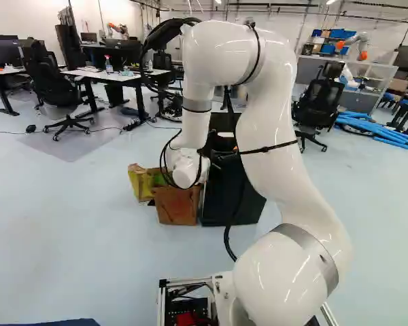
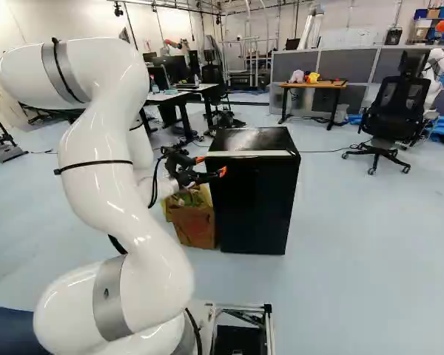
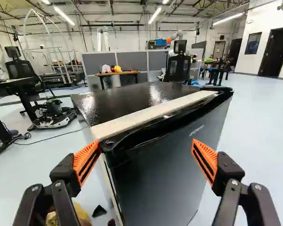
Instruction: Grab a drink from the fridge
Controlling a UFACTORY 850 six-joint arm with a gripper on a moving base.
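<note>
End effector [image 2: 212, 166] near fridge [image 3: 172, 165], pale floor [image 2: 370, 259]

In the middle of the right base view the fridge [image 2: 255, 211] blocks the way ahead, its near top corner just past the spread fingers of the gripper [image 2: 211, 166], with the air over its top leaving room to pass. The bag [image 2: 194, 225] obstructs low down at centre left, beside the fridge, while the floor [image 2: 348, 281] at lower right gives a way around, up to the chair [image 2: 392, 111] at upper right.
</note>
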